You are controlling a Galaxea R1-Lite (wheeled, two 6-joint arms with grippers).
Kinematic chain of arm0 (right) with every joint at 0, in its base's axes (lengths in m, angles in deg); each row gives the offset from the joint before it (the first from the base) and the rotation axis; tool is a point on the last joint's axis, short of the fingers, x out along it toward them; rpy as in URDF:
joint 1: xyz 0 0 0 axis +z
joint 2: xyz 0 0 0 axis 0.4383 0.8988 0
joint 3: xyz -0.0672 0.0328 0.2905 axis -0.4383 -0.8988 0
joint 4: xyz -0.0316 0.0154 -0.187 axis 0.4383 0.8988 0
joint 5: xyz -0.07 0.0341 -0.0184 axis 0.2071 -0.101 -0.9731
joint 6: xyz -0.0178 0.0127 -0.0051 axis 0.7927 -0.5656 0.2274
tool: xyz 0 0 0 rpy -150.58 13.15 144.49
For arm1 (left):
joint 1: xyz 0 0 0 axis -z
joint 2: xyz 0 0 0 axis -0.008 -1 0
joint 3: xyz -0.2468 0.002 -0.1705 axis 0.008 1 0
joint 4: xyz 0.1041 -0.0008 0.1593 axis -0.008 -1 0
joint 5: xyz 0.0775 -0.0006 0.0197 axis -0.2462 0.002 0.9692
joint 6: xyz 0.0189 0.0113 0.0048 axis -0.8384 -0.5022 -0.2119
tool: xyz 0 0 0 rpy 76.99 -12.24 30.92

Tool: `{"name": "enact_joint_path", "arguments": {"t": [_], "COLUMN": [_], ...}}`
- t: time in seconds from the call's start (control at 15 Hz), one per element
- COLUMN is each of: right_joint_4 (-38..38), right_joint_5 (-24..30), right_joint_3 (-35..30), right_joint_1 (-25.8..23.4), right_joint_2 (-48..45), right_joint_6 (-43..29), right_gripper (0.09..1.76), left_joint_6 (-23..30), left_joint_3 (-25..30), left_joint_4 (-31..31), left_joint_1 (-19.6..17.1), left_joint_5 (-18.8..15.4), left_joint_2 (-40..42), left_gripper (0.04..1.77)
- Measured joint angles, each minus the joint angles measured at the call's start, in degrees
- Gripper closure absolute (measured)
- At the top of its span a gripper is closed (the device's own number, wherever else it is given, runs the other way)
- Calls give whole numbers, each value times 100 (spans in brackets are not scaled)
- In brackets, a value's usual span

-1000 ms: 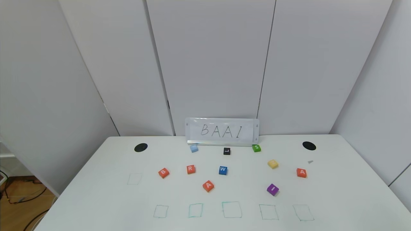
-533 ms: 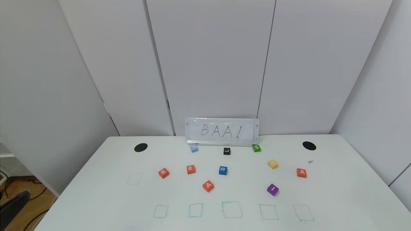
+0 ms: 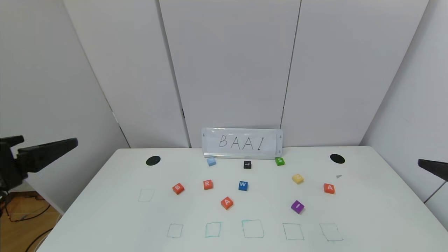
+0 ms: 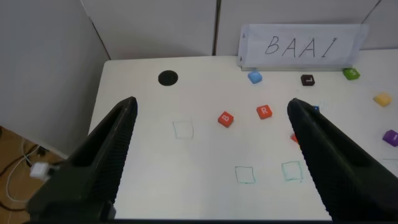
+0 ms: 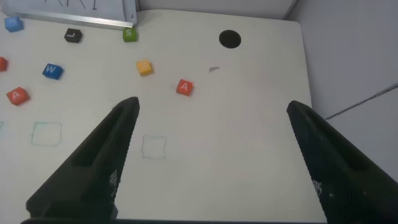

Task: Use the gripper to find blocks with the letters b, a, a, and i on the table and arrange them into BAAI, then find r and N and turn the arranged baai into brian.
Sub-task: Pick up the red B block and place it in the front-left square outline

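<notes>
On the white table (image 3: 105,210) lie the orange-red B (image 3: 177,188), two orange-red A blocks (image 3: 226,202) (image 3: 328,188) and the purple I (image 3: 297,207). The orange-red R (image 3: 208,184) lies beside the B. My left gripper (image 4: 212,106) is open and empty, high off the table's left edge; the B (image 4: 226,119) and R (image 4: 264,111) show between its fingers. My right gripper (image 5: 212,106) is open and empty off the right edge, one finger (image 3: 432,165) showing; an A (image 5: 183,87) lies ahead of it.
A BAAI sign (image 3: 242,142) stands at the back. Light blue (image 3: 211,161), black L (image 3: 247,164), green S (image 3: 279,161), blue W (image 3: 243,185) and yellow (image 3: 297,178) blocks lie near it. Several green outlined squares (image 3: 252,229) line the front. Two black grommets (image 3: 153,160) (image 3: 337,158).
Both grippers have risen into the head view, the left at the left edge and the right at the right edge. No block has moved.
</notes>
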Motion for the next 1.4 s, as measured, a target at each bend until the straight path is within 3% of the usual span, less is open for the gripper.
{"name": "enact_joint_path", "arguments": {"t": [0.27, 0.4, 0.6, 0.73, 0.87, 1.2, 1.4], "right_joint_4": [1340, 1484, 1492, 1492, 1507, 1529, 1547], "right_joint_5": [-16, -282, -402, -396, -388, -367, -367], "right_joint_3": [1414, 1713, 1864, 1892, 1903, 1888, 1851], "right_joint_1": [28, 80, 163, 177, 179, 216, 321], "right_joint_2": [1045, 1447, 1762, 1805, 1783, 1694, 1634], "right_joint_6": [-88, -132, -148, -140, -138, -118, -118], "right_gripper": [14, 14, 14, 14, 14, 14, 14], "left_joint_6": [13, 46, 194, 596, 1335, 2660, 3268], "left_joint_3": [-1133, -1753, -2317, -2723, -3412, -5336, -6196], "left_joint_4": [-1503, -2225, -2651, -3044, -3643, -5073, -5535], "left_joint_1": [11, 27, 118, 280, 479, 705, 768], "left_joint_5": [-46, -20, 112, 341, 453, 453, 423], "left_joint_2": [-1023, -1552, -2259, -2740, -3322, -4946, -5858], "left_gripper": [9, 9, 9, 9, 9, 9, 9]}}
